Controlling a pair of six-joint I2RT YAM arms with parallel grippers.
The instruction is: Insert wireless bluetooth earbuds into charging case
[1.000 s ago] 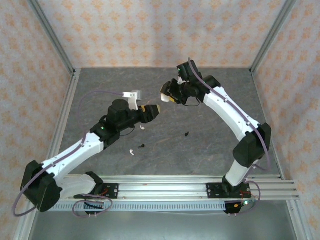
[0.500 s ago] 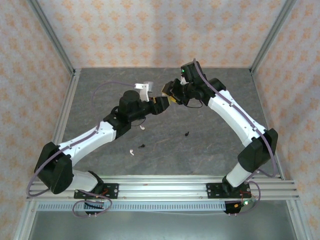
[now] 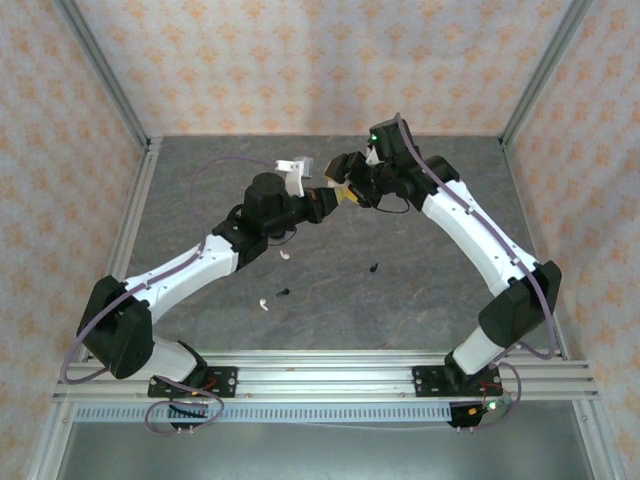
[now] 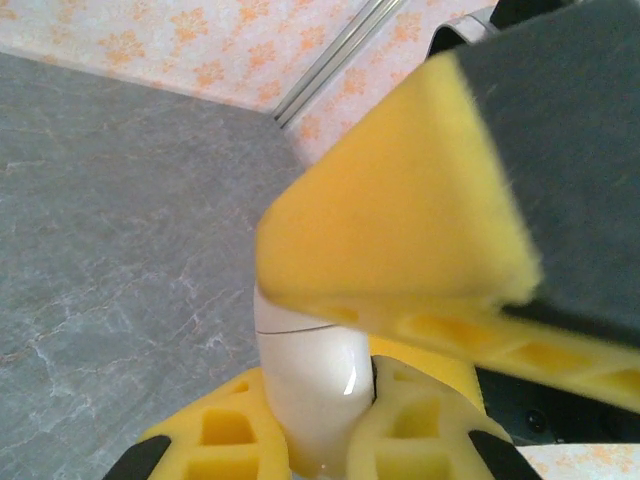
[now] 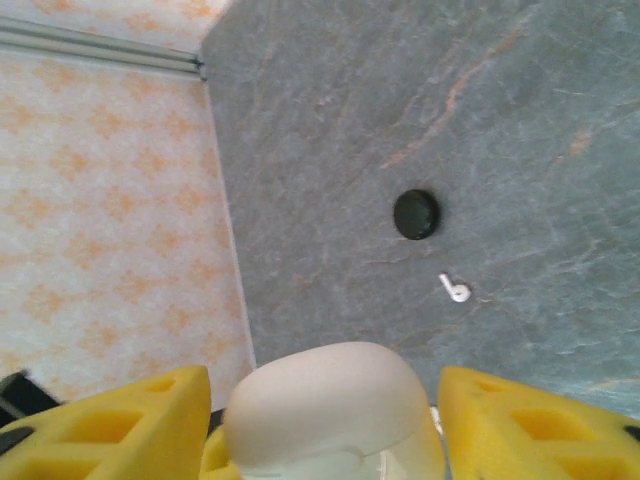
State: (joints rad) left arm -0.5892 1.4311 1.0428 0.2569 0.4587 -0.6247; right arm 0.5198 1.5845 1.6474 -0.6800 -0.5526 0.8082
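White glossy charging case is gripped by the left pincer, and the right pincer is opening around it.

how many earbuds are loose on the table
4, all on the table: upper white earbud, lower white earbud, left black earbud beside it, right black earbud mid-table. More may be hidden.

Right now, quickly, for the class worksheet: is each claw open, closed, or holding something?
Left claw: closed on the white case.
Right claw: open around the same white case.
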